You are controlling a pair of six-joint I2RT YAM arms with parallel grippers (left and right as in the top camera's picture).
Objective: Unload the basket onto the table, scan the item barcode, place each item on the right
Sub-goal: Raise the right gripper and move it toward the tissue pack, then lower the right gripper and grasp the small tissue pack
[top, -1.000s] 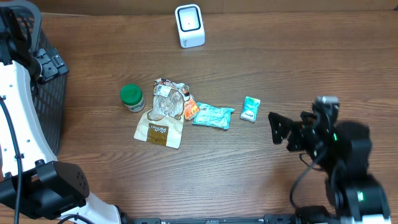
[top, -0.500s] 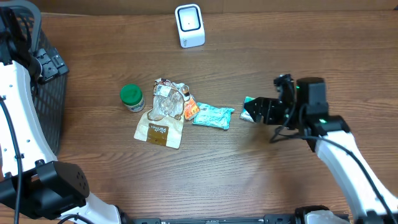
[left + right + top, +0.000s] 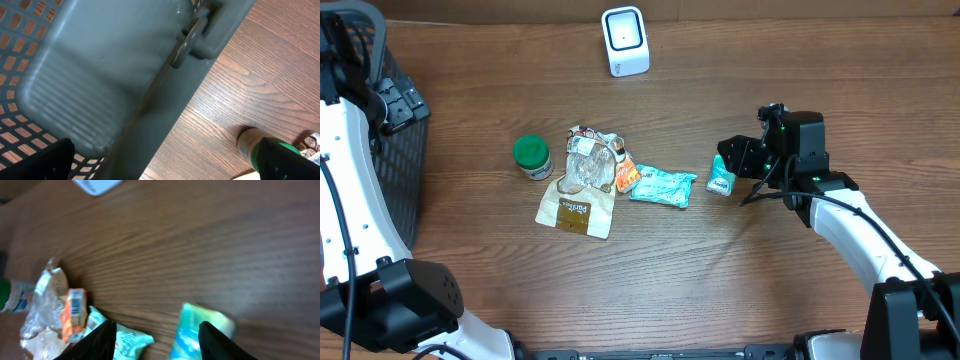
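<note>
A small teal packet (image 3: pixel 722 176) lies on the wooden table, right of a larger teal bag (image 3: pixel 663 187). My right gripper (image 3: pixel 733 159) is low over the small packet's right side. In the right wrist view its jaws (image 3: pixel 157 332) stand apart; the small teal packet (image 3: pixel 197 327) lies on the table below the right finger (image 3: pixel 217 340), and the larger teal bag (image 3: pixel 131 342) lies by the left one. Nothing is held. The white scanner (image 3: pixel 625 41) stands at the back. My left gripper (image 3: pixel 398 105) is open over the basket's edge, its jaws (image 3: pixel 165 162) wide apart.
A dark plastic basket (image 3: pixel 390 150) stands at the left edge. Left of the teal bag lie an orange packet (image 3: pixel 627 178), a clear crumpled bag (image 3: pixel 590 163), a brown pouch (image 3: pixel 575 210) and a green-lidded jar (image 3: pixel 531 157).
My right arm has swung in from the right front to the small teal packet, and its jaws have narrowed. The left arm and the items have not moved.
</note>
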